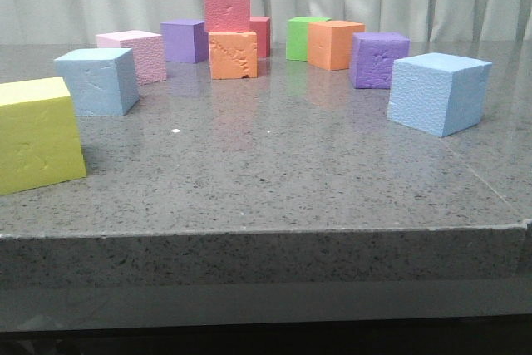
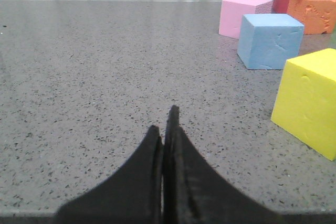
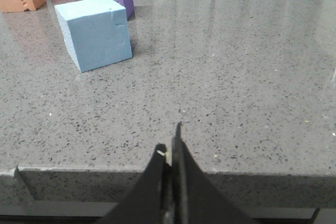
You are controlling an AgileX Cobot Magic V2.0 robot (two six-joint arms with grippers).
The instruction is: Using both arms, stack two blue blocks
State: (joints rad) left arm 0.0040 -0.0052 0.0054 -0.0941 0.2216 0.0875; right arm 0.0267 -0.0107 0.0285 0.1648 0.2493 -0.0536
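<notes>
the left gripper (image 2: 167, 129) hangs low over bare tabletop (image 1: 274, 172), its dark fingers pressed together with nothing between them. the left blue block (image 2: 269, 40) sits well ahead of those tips and off to one side, apart from them, with the yellow cube (image 2: 310, 100) nearer the gripper on that same side, partly between the tips and the block. taking the left blue block (image 1: 98, 81) as landmark in the front view: the yellow cube (image 1: 37, 135) lies in front of it toward the table's near edge, the pink cube (image 1: 133, 54) just behind it, and a purple cube (image 1: 184, 40) farther back still. beyond that stands an orange cube (image 1: 233, 55) with a red cube (image 1: 227, 7) stacked on top, another red cube (image 1: 261, 36) behind them.

the right gripper (image 3: 170, 153) is also closed tight on nothing, hovering at the table's front edge. the right blue block (image 3: 94, 32) lies well ahead of its tips and to the side, with only bare stone between. in the front view this right blue block (image 1: 436, 91) rests far across the table from the landmark block, turned at an angle; a second purple cube (image 1: 378, 60) is close behind it, then an orange cube (image 1: 334, 44) and a green cube (image 1: 301, 36).
</notes>
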